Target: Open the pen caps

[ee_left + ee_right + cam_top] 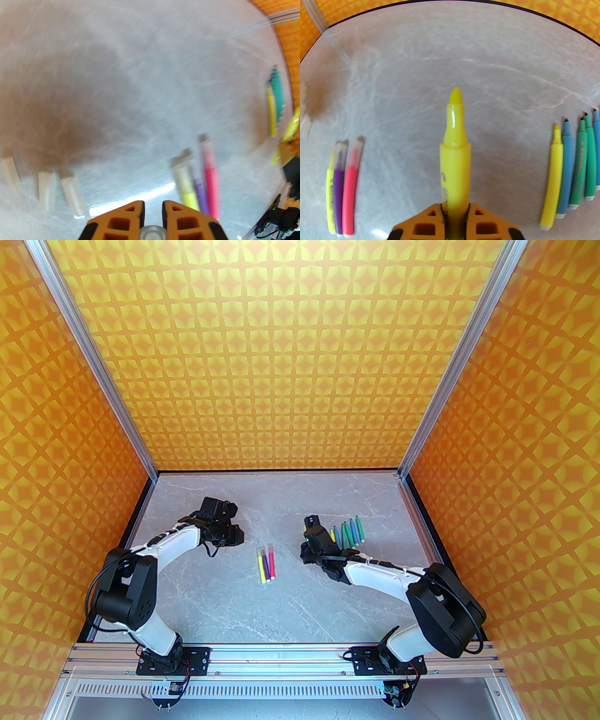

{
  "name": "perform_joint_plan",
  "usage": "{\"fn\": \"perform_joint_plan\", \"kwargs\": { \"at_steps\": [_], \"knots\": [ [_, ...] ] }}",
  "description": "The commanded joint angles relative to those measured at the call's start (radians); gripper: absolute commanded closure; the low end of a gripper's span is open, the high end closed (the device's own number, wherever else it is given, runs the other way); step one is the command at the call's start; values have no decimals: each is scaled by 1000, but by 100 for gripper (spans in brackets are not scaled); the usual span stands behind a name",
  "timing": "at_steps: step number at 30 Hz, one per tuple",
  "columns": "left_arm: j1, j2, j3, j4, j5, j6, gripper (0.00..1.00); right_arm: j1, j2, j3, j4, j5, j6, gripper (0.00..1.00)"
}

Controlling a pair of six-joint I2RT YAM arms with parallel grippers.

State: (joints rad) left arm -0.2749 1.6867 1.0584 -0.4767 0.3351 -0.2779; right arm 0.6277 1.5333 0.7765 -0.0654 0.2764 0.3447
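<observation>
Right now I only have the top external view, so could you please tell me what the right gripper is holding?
Observer: The right gripper is shut on a yellow pen, its tip bare.
Operator: Thank you; and the left one?
Observer: The left gripper pinches what looks like a clear cap.
Operator: Are any removed caps nearby?
Observer: Three loose caps lie on the table near it.
</observation>
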Motion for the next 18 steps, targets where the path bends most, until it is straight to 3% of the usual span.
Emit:
{"fn": "perform_joint_plan", "kwargs": {
  "at_steps": [1,18],
  "knots": [
    [-3,16,42,-67,-66,26,95,-21,29,26,-43,43,18,100],
    [-27,127,103,-149,-153,31,91,-84,150,83,-127,113,53,100]
  ]
}}
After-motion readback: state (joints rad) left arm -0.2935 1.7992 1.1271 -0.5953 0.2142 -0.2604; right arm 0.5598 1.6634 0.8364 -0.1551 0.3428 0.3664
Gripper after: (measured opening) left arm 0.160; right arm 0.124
